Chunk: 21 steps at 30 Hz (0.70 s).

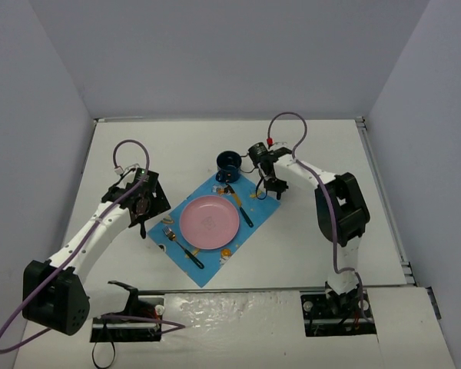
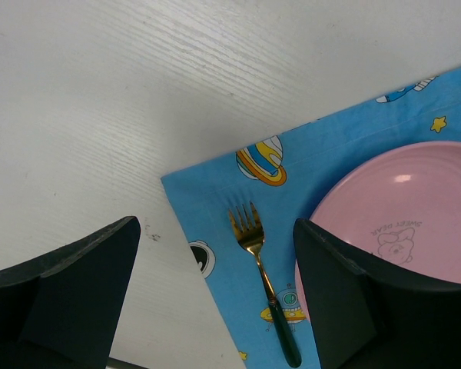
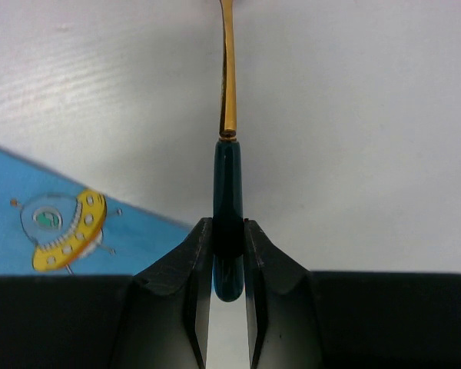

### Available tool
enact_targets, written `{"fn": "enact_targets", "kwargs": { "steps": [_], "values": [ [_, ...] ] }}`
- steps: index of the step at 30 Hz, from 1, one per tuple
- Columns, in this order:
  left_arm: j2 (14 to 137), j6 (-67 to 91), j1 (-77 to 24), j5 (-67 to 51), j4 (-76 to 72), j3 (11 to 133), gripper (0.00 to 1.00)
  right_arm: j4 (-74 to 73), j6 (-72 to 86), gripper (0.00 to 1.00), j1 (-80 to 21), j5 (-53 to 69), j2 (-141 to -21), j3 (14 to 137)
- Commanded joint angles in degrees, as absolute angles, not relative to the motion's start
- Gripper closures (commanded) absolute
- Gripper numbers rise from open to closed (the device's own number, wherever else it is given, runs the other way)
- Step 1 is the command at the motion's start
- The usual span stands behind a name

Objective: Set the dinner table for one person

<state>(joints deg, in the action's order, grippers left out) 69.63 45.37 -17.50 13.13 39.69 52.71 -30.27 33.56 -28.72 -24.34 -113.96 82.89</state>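
— From above, where does everything sit?
— The large flat matte white dinner table (image 1: 177, 146) takes up the whole floor of the booth, with both arms bolted at its near edge. Near the middle lies a blue patterned cloth mat (image 1: 211, 269), turned cornerwise, with a round pink plate (image 1: 209, 221) on it. A gold fork with a dark green handle (image 1: 183, 246) lies on the mat left of the plate, and a second gold piece of cutlery with a dark handle (image 1: 244, 214) lies to the right; I can't tell which kind it is. A dark blue cup (image 1: 229, 161) stands at the mat's far corner

— And the arms?
— The left gripper (image 1: 143, 215) hangs just off the mat's left side. The right gripper (image 1: 274, 191) is down by the mat's right corner

— What does the left wrist camera show?
— Its jaws stand wide apart with nothing between them. Below are the bare tabletop, the mat's corner, the fork and the plate's rim beside it, printed with a small bear

— And the right wrist camera?
— The black fingers are clamped on the dark green handle of a gold-stemmed utensil (image 3: 228, 173). The stem runs out of the top of the frame, so its head is hidden. It hangs over white tabletop, just beside the mat's edge
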Motion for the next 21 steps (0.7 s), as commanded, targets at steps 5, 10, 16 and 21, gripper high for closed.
{"fn": "enact_targets", "kwargs": {
  "steps": [5,10,16,21],
  "values": [
    [62.2,49.9,-16.9,15.0,39.2,53.1,0.22,-43.4,24.5,1.00,-37.6,-34.0,-106.0,82.9],
    [58.5,50.1,-16.9,13.5,37.8,52.0,0.22,-43.4,23.8,1.00,-37.8,-26.7,-106.8,83.2],
    [58.5,50.3,-16.8,13.8,38.5,52.2,0.22,-41.9,20.7,1.00,-38.7,-20.1,-107.8,83.6],
    [59.1,50.5,-16.8,13.7,38.3,52.2,0.22,-38.5,17.2,1.00,-39.7,-11.3,-108.0,84.2]
  ]
}}
